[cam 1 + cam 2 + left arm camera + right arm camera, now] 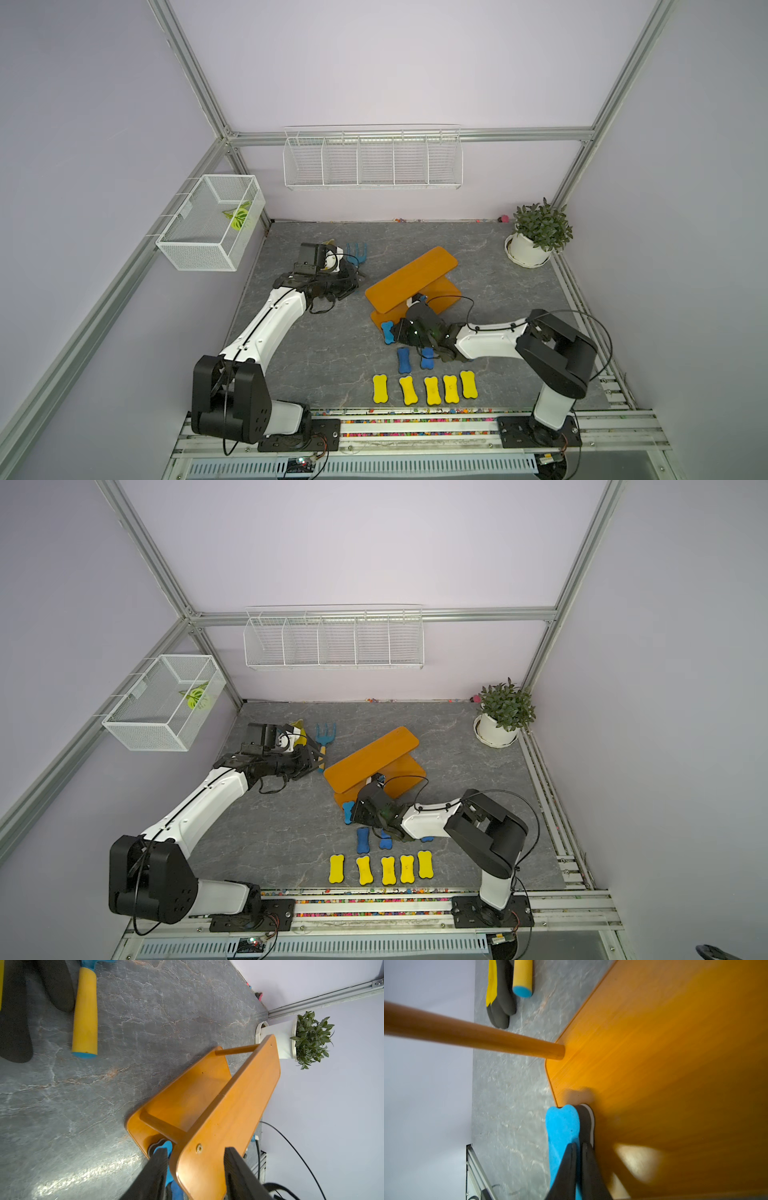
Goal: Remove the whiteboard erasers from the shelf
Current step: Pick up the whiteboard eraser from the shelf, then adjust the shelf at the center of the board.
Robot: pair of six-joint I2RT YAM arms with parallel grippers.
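Blue foam is sitting in the pinch of the right gripper [579, 1146]. Its jaws are standing almost together across the thickness of one blue eraser [562, 1124], one finger on the blue top and one on the dark underside. That eraser is lying flat at the near left end of the lower tier [187, 1093] of the shelf [409, 274] and sticking out past the edge, which is probably why it is being gripped there, where a finger can get under it. No other eraser is showing on the shelf. Just near of it, three loose blue erasers [363, 839] are lying on the table [311, 365], one half hidden under the right arm. That makes four blue in view; a fifth I cannot find. Five yellow erasers [431, 390] are lying in a row along the near edge, apparently sorted by colour. The left gripper [195, 1150] is hanging half open and empty just beside the shelf's left end, perhaps to steady it. Farther out are one rake [325, 733], one glove [500, 991] and one potted plant [536, 237].
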